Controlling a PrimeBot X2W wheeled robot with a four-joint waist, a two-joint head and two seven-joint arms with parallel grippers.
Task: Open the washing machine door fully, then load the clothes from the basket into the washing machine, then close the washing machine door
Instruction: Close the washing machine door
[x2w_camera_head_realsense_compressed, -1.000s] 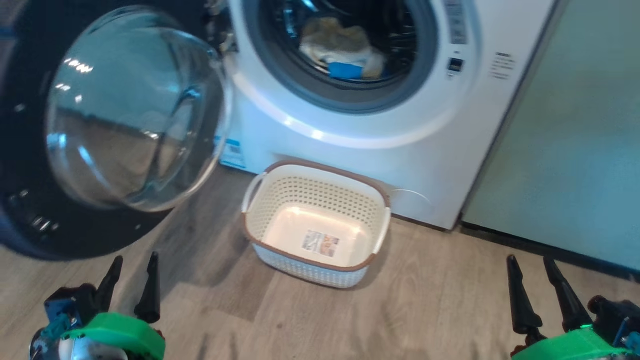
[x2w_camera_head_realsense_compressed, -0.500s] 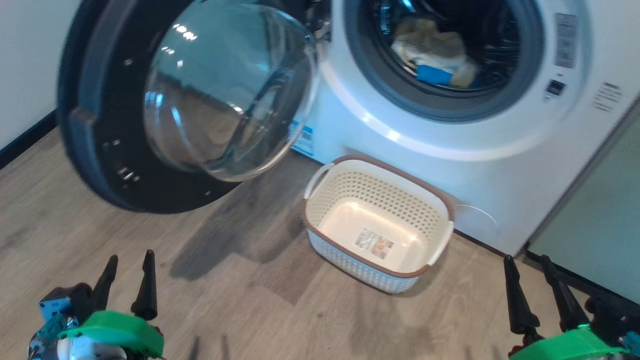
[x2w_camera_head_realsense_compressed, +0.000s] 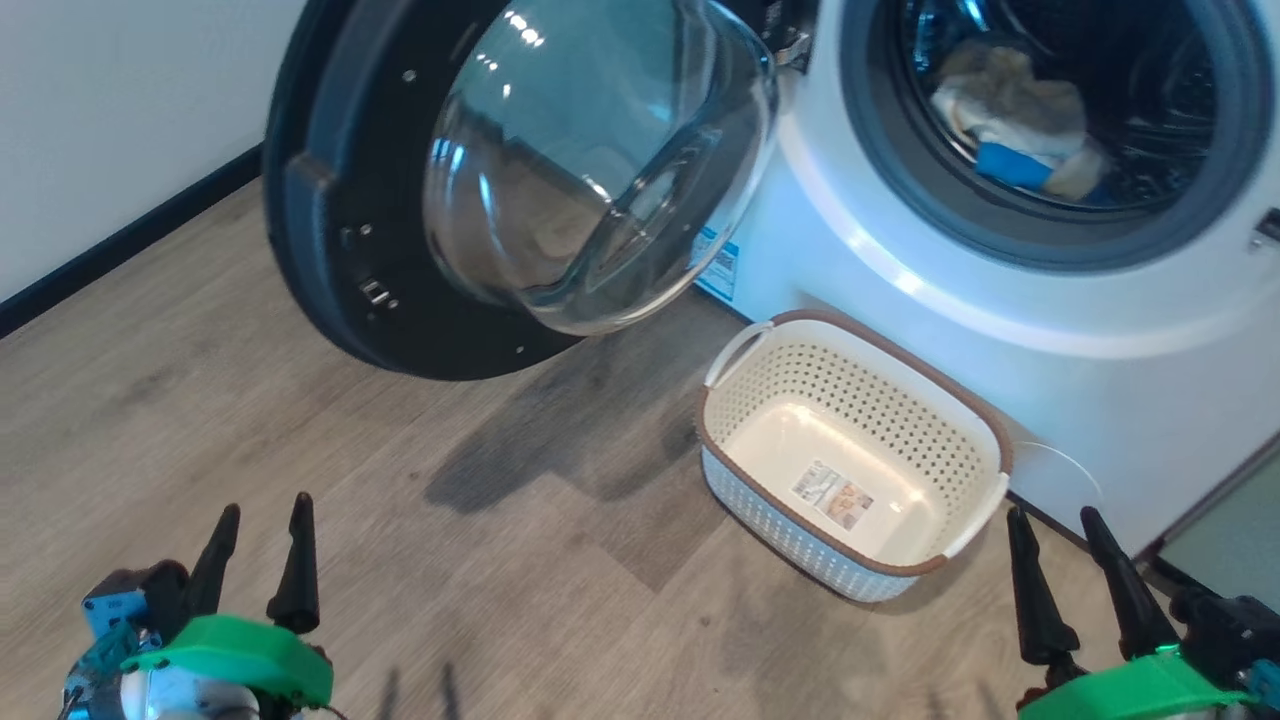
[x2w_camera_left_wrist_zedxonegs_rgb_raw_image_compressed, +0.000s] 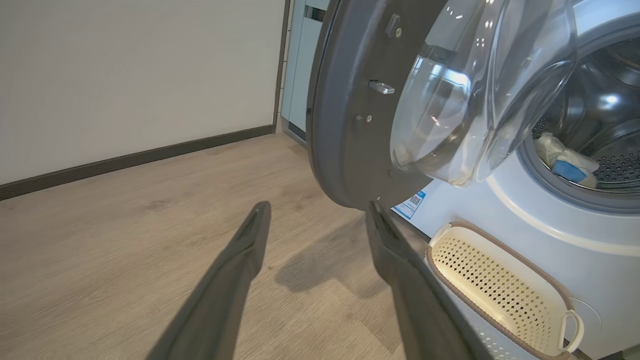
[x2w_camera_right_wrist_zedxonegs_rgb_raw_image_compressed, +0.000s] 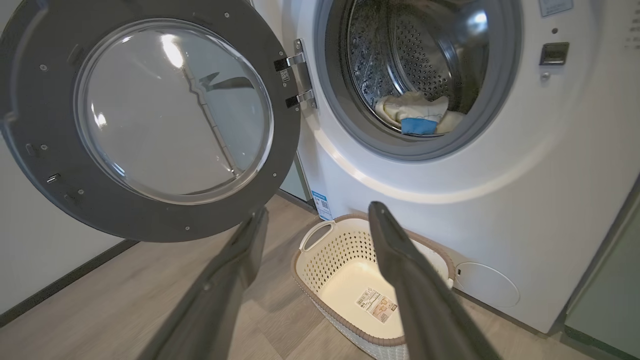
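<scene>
While the door (x2w_camera_head_realsense_compressed: 350, 250) hangs wide open, clothes (x2w_camera_head_realsense_compressed: 1020, 110) lie inside the washer (x2w_camera_head_realsense_compressed: 860, 260), empty basket (x2w_camera_head_realsense_compressed: 880, 400) on the floor (x2w_camera_head_realsense_compressed: 300, 450) just before it, left tool (x2w_camera_head_realsense_compressed: 265, 505) and right tool (x2w_camera_head_realsense_compressed: 1052, 512) both spread above the floor

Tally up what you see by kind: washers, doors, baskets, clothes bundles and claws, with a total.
washing machine: 1
washing machine door: 1
basket: 1
clothes bundle: 1
claws: 2, the left claw and the right claw
Total: 6
</scene>
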